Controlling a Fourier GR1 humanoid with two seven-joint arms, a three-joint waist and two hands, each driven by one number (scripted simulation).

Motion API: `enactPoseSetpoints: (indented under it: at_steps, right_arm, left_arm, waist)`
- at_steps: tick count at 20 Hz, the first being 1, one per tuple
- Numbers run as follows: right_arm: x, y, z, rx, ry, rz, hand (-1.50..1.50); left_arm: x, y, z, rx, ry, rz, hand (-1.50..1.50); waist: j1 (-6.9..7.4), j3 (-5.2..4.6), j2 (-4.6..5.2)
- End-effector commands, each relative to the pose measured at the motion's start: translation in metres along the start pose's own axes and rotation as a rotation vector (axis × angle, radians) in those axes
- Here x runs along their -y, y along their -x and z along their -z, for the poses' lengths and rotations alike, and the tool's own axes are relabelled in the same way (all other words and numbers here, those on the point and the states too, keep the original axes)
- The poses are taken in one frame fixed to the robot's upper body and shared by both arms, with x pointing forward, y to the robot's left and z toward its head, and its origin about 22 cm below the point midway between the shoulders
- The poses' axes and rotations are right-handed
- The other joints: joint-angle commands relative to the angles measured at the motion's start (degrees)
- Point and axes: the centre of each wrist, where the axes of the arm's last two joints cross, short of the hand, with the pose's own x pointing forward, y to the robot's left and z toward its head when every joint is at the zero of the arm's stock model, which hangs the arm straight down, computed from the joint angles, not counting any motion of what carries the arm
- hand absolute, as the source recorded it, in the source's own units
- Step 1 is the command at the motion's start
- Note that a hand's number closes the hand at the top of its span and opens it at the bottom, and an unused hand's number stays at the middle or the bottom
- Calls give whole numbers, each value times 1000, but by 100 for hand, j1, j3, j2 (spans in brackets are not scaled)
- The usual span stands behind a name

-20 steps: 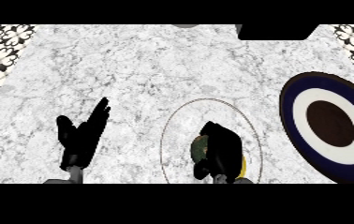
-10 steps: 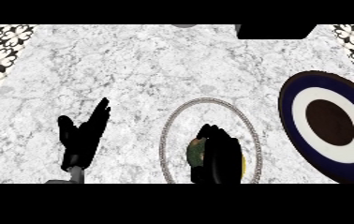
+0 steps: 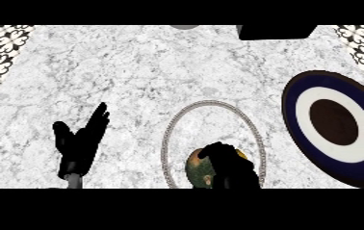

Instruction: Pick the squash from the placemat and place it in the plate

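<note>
A mottled green and yellow squash (image 3: 199, 167) is held in my right hand above the near end of a round marble-patterned placemat (image 3: 213, 109) with a beaded rim. My right hand (image 3: 231, 165) is over the squash from the lower edge, its fingers curled round the right and top of it, hiding much of it. The plate (image 3: 313, 106), dark blue with a white ring and a brown centre, lies at the right edge of the counter. My left hand (image 3: 80, 142) rests open at the lower left, fingers up.
A marble counter top fills the view. A black object (image 3: 276, 31) sits at the far edge, right of centre, and a grey round shape (image 3: 185, 27) at the far middle. Patterned patches show in the far corners.
My right hand has drawn back towards the lower edge along with the squash, which shows more on its left side. The left hand has stayed still.
</note>
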Motion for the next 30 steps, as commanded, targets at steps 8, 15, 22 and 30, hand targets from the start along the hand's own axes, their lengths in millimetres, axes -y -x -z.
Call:
enactPoseSetpoints:
  at_steps: [8, 15, 22, 30]
  right_arm:
    - [77, 30, -20, -205, 295, 342, 150]
    - [98, 76, -3, -248, 487, 416, 150]
    - [102, 160, 39, -329, 666, 285, 150]
    - [105, 218, 85, -363, 685, 240, 150]
  left_arm:
    - [3, 18, -7, -42, 12, -3, 0]
    - [24, 6, 3, -27, 25, -2, 0]
    - [11, 3, 4, -22, 38, 10, 0]
    - [14, -5, 11, -5, 44, 12, 0]
  waist:
    - [30, -5, 59]
    - [99, -2, 86]
    - [154, 9, 102]
    - [246, 13, 108]
